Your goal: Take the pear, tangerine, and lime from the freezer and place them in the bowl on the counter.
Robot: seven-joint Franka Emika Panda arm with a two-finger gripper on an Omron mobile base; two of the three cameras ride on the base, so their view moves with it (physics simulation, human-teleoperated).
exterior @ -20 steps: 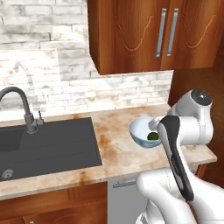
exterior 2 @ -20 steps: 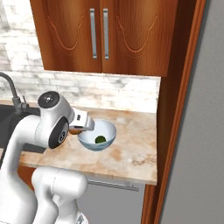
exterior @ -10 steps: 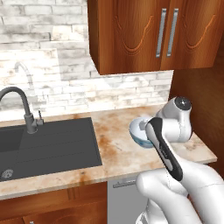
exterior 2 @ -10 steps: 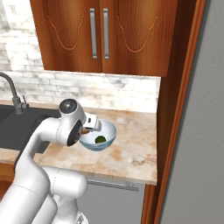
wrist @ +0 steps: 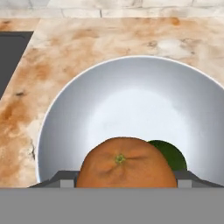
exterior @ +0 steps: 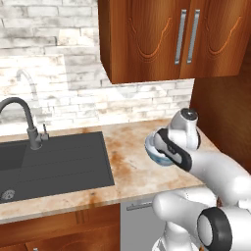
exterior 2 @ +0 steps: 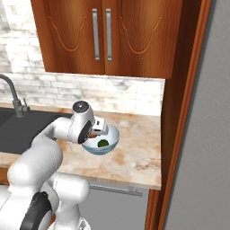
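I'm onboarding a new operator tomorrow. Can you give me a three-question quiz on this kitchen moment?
1. True or false: the tangerine is between the gripper fingers, above the bowl.
2. What already lies in the bowl? A) a green fruit B) a spoon C) nothing
3. Fill in: the bowl stands on the counter between the ____ and the tall wooden side panel.

Key
1. True; in the hand view it sits right at the finger tips, over the bowl's inside.
2. A; the green fruit shows in the right base view.
3. sink.
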